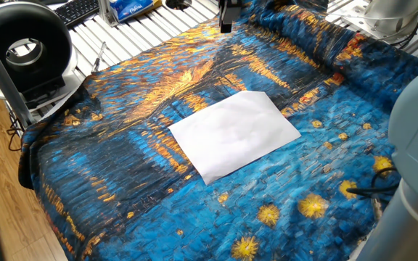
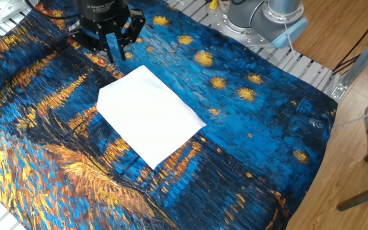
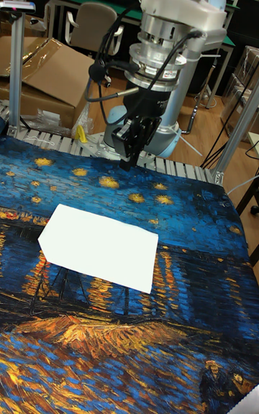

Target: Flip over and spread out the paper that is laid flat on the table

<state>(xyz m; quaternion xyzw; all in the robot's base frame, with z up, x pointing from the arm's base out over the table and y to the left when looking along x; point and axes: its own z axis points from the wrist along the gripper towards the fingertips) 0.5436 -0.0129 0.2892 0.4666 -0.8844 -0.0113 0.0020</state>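
Inspection of the scene, taken from left to right in the first fixed view. At the far left a black ring-shaped device (image 1: 24,47) stands on a white base, off the cloth. Behind it a dark keyboard (image 1: 78,10) rests on the white slatted surface (image 1: 133,35). The tabletop (image 1: 107,174), draped in blue-and-orange painterly cloth with yellow star swirls, fills the rest of the frame.

The paper (image 1: 234,134) lies flat on the cloth near the middle of the tabletop. It is spread out fully, with no fold visible and only three full corners showing. Its face is plain white and unmarked. It sits at an angle to the cloth edges. No part of the robot touches it.

In the other fixed view the gripper (image 2: 114,50) hangs above the cloth just beyond the paper's (image 2: 149,114) far corner, apart from the sheet. Its two fingers (image 2: 110,46) point downward, stand slightly apart and grip nothing. The arm's grey base (image 2: 260,19) is bolted to the slatted surface at the upper right, past the edge of the tabletop (image 2: 254,128).

In the tall fixed view the paper (image 3: 99,246) lies left of centre on the tabletop (image 3: 194,270). The gripper (image 3: 131,159) is poised over the rear strip of cloth, above and to the right of the sheet, clear of it. A brown cardboard box (image 3: 43,76) stands in the background at left.
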